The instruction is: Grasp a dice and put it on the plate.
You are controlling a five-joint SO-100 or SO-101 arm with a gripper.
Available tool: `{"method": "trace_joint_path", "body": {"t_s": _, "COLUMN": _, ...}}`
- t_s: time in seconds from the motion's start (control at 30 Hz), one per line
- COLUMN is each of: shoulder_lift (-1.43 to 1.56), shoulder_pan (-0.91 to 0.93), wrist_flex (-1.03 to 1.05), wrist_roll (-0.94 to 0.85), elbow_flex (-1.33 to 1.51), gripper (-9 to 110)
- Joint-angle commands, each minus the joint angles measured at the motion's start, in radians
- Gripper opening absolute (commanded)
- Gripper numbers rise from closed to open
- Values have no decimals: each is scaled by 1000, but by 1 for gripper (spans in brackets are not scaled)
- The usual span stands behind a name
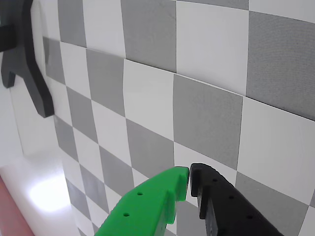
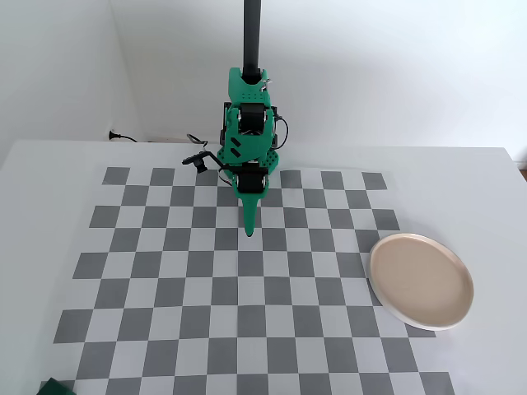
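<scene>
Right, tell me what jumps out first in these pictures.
In the fixed view, the bright green arm stands at the far edge of a grey and white checkered mat, its gripper shut and pointing down. The empty beige plate lies at the mat's right edge. A dark green dice peeks in bottom left.

dark green dice [image 2: 56, 384] at mat's bottom-left edge, empty beige plate [image 2: 421, 281] right

A plain test bench in a bare room, lab-like or a hobbyist's corner: a white tabletop [image 2: 49, 164] set against empty white walls [image 2: 395, 66], a printed grey-and-white checkerboard mat [image 2: 206, 288] laid flat on it, and a bright green robot arm [image 2: 249, 132] with loose cables [image 2: 198, 140] at its base.
</scene>
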Motion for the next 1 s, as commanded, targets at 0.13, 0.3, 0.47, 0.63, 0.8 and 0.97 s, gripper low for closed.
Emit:
{"method": "trace_joint_path", "body": {"t_s": 0.13, "shoulder_lift": 17, "shoulder_pan": -37, "wrist_flex": 0, "wrist_roll": 29, "elbow_flex": -14, "gripper": -4}}
{"method": "trace_joint_path", "body": {"t_s": 0.3, "shoulder_lift": 17, "shoulder_pan": -41, "wrist_flex": 0, "wrist_roll": 26, "elbow_flex": -14, "gripper": -4}}
{"method": "trace_joint_path", "body": {"t_s": 0.47, "shoulder_lift": 17, "shoulder_pan": -41, "wrist_flex": 2, "wrist_roll": 25, "elbow_flex": -14, "gripper": -4}}
{"method": "trace_joint_path", "body": {"t_s": 0.63, "shoulder_lift": 17, "shoulder_pan": -49, "wrist_flex": 2, "wrist_roll": 18, "elbow_flex": -14, "gripper": -4}}
{"method": "trace_joint_path", "body": {"t_s": 0.8, "shoulder_lift": 17, "shoulder_pan": -43, "wrist_flex": 2, "wrist_roll": 28, "elbow_flex": -14, "gripper": -4}}
{"method": "trace_joint_path", "body": {"t_s": 0.97, "shoulder_lift": 17, "shoulder_pan": -34, "wrist_flex": 3, "wrist_roll": 40, "elbow_flex": -14, "gripper": -4}}
